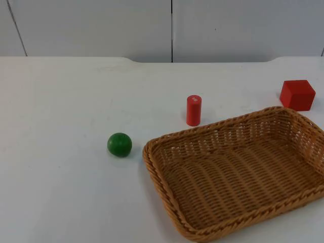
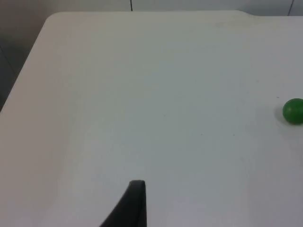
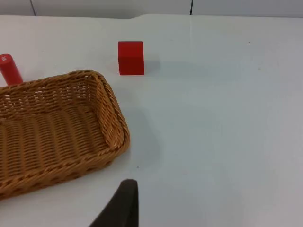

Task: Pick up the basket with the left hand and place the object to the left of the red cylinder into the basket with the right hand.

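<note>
The wicker basket (image 1: 238, 174) is seen resting unlifted beside the red cylinder (image 1: 194, 110), the green ball (image 1: 119, 145) lying left of both; finger states cannot be told, and the basket's rim must be reached first.

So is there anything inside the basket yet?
No. The basket holds nothing; its woven floor shows bare in the top view. The green ball, red cylinder and red cube all stand outside it. The near wall's inner face is hidden.

No legible text, label, brand, number or sign on any object or surface.
</note>
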Controlling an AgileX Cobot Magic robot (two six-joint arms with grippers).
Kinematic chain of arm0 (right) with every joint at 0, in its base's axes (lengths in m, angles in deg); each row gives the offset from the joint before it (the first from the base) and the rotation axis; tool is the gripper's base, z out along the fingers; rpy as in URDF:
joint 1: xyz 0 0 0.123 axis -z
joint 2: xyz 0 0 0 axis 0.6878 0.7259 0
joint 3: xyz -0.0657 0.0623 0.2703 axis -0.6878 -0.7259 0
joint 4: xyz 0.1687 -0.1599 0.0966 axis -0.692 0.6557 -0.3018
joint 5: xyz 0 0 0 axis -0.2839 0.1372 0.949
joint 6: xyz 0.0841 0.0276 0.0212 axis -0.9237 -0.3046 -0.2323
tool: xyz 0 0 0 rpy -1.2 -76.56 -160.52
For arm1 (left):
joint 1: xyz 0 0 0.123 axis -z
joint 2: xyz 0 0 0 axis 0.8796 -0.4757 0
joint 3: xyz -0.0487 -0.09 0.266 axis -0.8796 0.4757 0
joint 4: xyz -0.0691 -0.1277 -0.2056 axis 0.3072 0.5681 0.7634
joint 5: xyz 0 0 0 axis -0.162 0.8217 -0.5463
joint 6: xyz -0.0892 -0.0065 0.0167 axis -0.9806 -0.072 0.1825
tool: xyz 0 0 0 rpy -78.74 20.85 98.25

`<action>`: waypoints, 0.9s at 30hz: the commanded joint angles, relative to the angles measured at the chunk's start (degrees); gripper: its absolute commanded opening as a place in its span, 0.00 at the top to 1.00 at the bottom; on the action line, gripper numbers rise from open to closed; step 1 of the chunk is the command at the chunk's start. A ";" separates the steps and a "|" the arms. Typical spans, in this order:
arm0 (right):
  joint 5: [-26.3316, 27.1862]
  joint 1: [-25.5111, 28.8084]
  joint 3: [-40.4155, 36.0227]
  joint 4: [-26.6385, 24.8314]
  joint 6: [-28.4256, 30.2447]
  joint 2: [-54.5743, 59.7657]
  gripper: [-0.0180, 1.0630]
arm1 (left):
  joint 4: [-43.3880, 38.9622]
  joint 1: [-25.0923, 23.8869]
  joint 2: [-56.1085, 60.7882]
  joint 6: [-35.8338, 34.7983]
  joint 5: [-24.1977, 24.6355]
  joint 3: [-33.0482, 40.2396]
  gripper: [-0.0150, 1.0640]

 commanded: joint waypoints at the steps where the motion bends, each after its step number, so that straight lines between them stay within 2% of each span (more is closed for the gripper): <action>1: 0.45 0.36 -0.12 -0.84 0.28 -0.09 0.01 | 0.03 -0.18 0.24 -0.23 -0.19 0.28 0.01; 6: 1.13 0.36 0.63 -2.40 0.28 0.65 0.01 | 0.27 -0.18 -0.60 -0.23 -0.67 -0.18 0.01; 11: 4.88 0.36 3.45 -3.52 0.28 7.62 0.01 | 0.68 -0.18 -6.33 -0.23 -4.59 -2.41 0.01; 15: 9.86 0.36 7.73 -3.52 0.28 17.99 0.01 | 3.09 -0.18 -15.24 -0.23 -8.69 -4.15 0.01; 16: 9.86 0.36 7.73 -3.52 0.28 17.99 0.01 | 3.09 -0.18 -15.24 -0.23 -8.69 -4.15 0.01; 20: 12.85 0.36 12.14 -3.77 0.28 29.15 0.01 | 4.20 -0.18 -26.18 0.00 -13.78 -6.49 0.01; 27: 17.34 0.36 13.90 -4.42 0.52 42.59 0.01 | 5.17 -0.18 -37.01 0.00 -16.64 -8.97 0.01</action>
